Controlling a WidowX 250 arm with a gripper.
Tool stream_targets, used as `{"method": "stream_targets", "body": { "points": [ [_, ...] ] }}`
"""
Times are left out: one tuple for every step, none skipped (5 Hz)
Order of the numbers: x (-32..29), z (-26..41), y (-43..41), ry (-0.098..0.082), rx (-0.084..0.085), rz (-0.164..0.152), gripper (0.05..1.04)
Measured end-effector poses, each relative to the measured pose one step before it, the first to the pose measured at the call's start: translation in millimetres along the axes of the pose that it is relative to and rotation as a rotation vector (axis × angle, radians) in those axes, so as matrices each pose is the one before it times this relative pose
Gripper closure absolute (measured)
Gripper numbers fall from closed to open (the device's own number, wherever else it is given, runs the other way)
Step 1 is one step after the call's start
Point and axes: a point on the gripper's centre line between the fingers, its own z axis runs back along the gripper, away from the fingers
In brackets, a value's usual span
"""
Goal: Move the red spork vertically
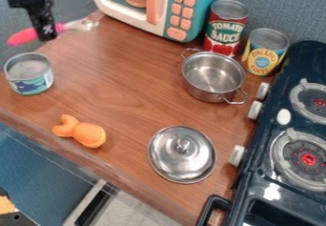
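Gripper (45, 33) overlapping pink spork (23, 36); grip cannot be told. Tin (28, 81) near handle, microwave (179, 17) near head. Pot (205, 92), lid (183, 158) well apart.

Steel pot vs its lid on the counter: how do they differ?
The pot is deep; the lid is shallow. The pot has two side handles; the lid has one central knob. The pot stands mouth up; the lid lies knob up. Both are shiny, silvery and round.
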Motion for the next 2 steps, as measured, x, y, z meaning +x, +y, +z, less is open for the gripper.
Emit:
{"method": "stream_targets", "body": {
  "points": [
    [-0.99,-16.55,-6.29,-0.0021,0.0443,0.2506,0.706],
    [-8.78,-8.68,-9.93,-0.0126,0.0426,0.1964,0.706]
  ]
}}
